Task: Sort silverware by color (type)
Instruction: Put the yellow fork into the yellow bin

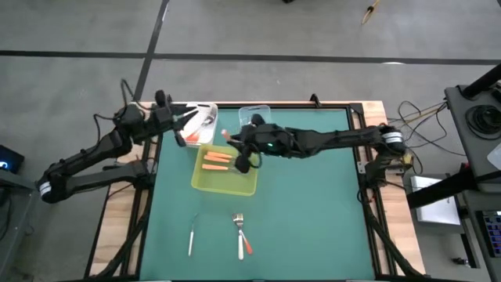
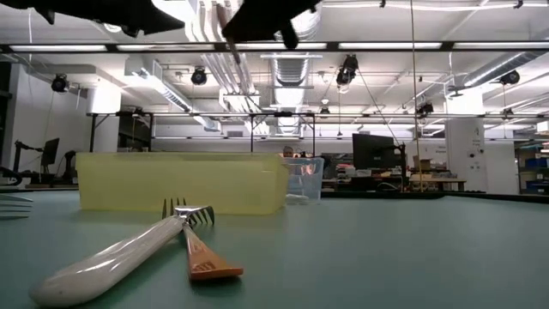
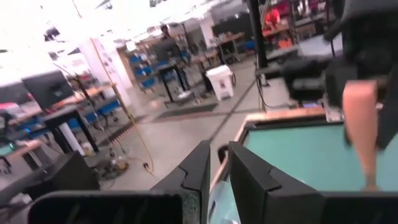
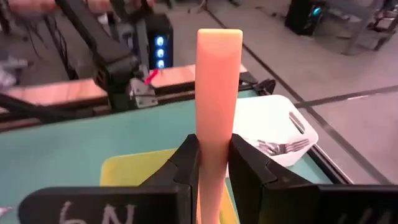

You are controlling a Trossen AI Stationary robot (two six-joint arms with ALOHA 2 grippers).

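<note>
My right gripper [image 1: 237, 146] hangs over the far edge of the yellow-green tray [image 1: 235, 185], shut on an orange-handled piece of silverware [image 4: 217, 87]. Its head is hidden. Three orange-handled pieces [image 1: 218, 161] lie in the tray. My left gripper [image 1: 182, 119] hovers at the white tub [image 1: 205, 125], which holds silver forks [image 4: 283, 147]. On the near table lie a silver piece [image 1: 192, 235], a white-handled fork [image 1: 239, 233] and an orange-handled piece [image 1: 247, 246]. The white-handled fork's head rests on the orange-handled piece [image 2: 202, 253]. My right gripper pinches the orange handle [image 4: 214, 146] between its two fingers. They come nearly level from the table's right side. The handle runs on ahead between them, with its broad free end [image 4: 219, 38] sticking out past the fingertips, lifted clear above the tray.
A clear tub [image 1: 255, 114] stands at the far edge, right beside my right gripper. Wooden borders frame the green table [image 1: 313, 219], and its near right part is open green mat. Cables and equipment stand off the table's right side.
</note>
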